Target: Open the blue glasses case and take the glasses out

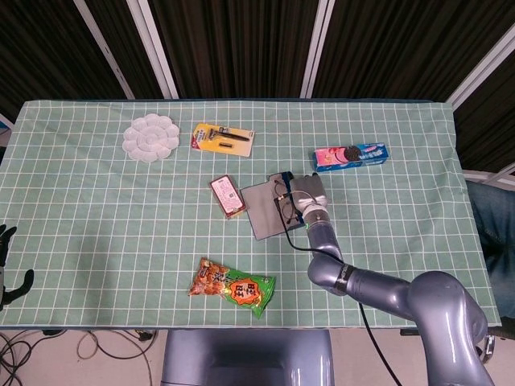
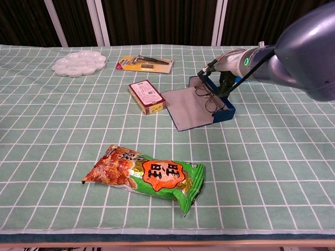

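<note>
Your blue glasses case [image 2: 209, 104] lies open at mid-tabletop, its grey lid flat to the left, and the thin wire-framed glasses [image 2: 208, 98] sit in the tray. Your right hand [image 1: 304, 195] is at the case's right edge, but I cannot tell how its fingers lie. Pinch the frame at the bridge, then lift straight up so the case stays put.
</note>
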`<move>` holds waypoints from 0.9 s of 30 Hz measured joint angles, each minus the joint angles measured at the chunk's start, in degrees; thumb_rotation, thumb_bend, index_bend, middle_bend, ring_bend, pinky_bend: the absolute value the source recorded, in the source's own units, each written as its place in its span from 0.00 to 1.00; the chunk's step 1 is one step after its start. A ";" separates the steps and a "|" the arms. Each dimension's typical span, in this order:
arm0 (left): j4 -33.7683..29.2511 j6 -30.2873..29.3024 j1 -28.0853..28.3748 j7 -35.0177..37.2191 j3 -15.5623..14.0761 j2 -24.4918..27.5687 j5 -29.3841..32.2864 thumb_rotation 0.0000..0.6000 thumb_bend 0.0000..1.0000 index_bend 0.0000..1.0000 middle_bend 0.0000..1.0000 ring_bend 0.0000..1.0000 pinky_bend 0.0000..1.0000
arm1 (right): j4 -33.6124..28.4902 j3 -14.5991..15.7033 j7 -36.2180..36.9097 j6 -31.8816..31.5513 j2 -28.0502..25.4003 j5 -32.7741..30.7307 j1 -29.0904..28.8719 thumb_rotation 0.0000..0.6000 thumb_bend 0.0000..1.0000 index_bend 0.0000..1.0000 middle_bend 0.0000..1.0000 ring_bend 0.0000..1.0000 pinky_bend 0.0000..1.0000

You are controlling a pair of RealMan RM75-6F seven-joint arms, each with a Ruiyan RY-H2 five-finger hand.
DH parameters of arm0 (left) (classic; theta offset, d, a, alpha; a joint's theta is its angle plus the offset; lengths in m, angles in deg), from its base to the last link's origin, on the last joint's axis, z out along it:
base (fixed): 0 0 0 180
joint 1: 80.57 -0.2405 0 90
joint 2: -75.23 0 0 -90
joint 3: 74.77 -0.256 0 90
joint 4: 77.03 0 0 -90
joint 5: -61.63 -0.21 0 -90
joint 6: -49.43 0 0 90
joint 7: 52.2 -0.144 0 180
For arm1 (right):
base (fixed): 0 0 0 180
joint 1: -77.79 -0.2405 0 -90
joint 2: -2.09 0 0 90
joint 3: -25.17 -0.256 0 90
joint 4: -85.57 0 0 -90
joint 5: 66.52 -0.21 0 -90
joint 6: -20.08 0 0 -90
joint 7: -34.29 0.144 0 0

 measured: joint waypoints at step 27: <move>-0.21 -0.40 -0.12 -0.32 -0.07 -0.07 -0.06 1.00 0.39 0.07 0.00 0.00 0.00 | -16.67 -1.92 3.80 -12.41 -4.63 5.59 3.15 1.00 0.16 0.00 0.11 0.04 0.17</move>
